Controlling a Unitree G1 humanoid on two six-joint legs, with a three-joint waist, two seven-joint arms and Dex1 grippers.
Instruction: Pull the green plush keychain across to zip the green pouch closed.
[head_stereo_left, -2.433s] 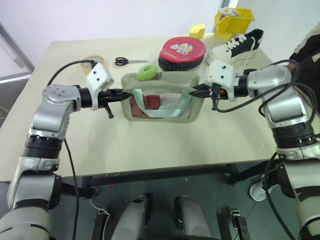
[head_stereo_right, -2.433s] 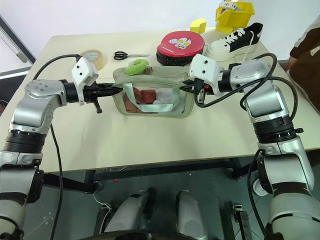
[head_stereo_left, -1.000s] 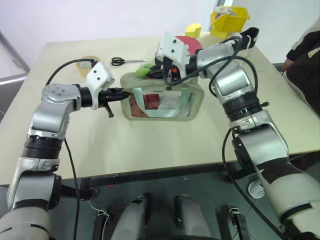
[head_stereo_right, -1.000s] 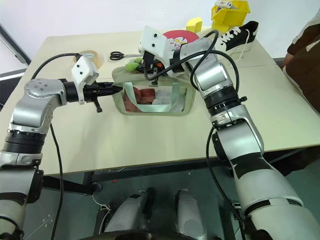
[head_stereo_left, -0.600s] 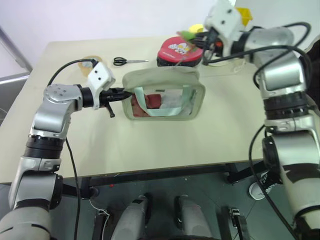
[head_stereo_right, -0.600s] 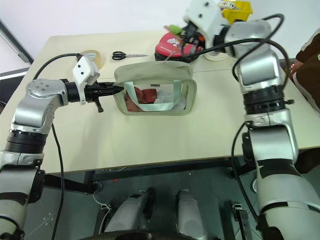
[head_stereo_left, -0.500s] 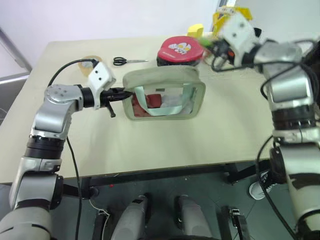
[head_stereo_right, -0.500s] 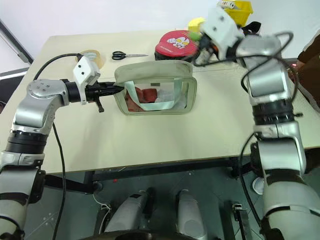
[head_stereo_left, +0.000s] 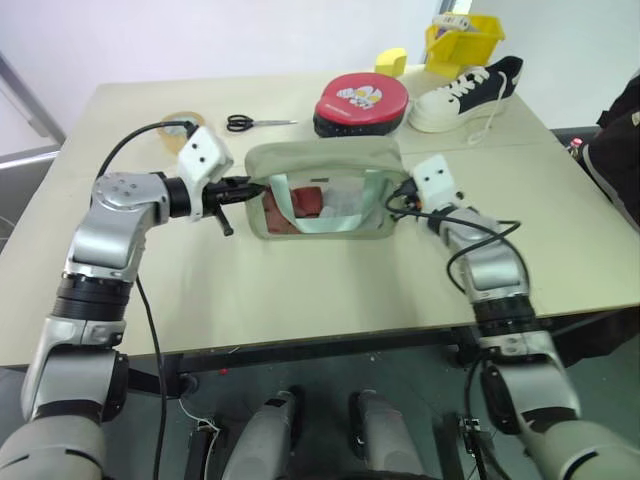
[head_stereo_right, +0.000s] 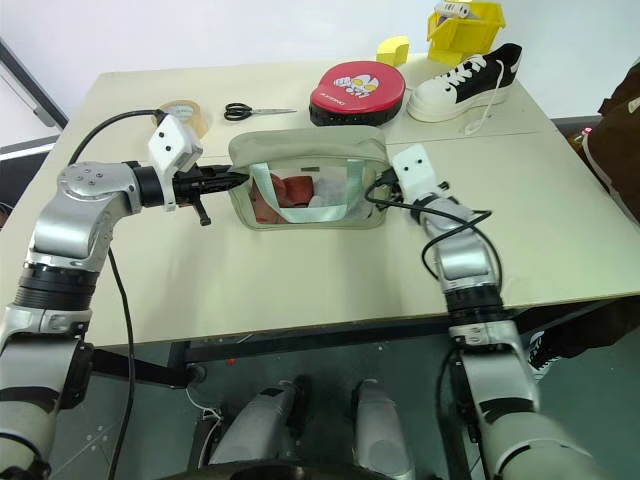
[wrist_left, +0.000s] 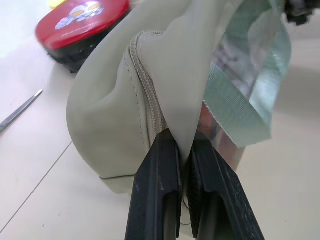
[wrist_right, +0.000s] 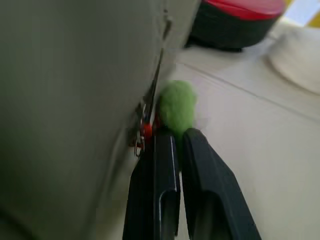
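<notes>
The green pouch (head_stereo_left: 322, 163) stands upright mid-table, its top drawn together, with red and white items behind the clear front panel. My left gripper (head_stereo_left: 250, 187) is shut on the fabric at the pouch's left end; in the left wrist view its fingers (wrist_left: 157, 165) pinch a fold beside the zipper (wrist_left: 148, 102). My right gripper (head_stereo_left: 393, 203) sits low at the pouch's right end. It is shut on the green plush keychain (wrist_right: 176, 107), which hangs against the pouch's end wall (wrist_right: 75, 95).
Behind the pouch lie a round red pad (head_stereo_left: 360, 102), scissors (head_stereo_left: 260, 122) and a tape roll (head_stereo_left: 177, 121). A black-and-white shoe (head_stereo_left: 470, 85), a yellow block (head_stereo_left: 393, 62) and a yellow bin (head_stereo_left: 462, 36) stand at the back right. A person's dark sleeve (head_stereo_left: 620, 140) shows at the right edge.
My right gripper carried the keychain from the pouch's top left across to the right, rising high, then came down to the pouch's right end. The pouch top went from gaping to closed. Left gripper held still.
</notes>
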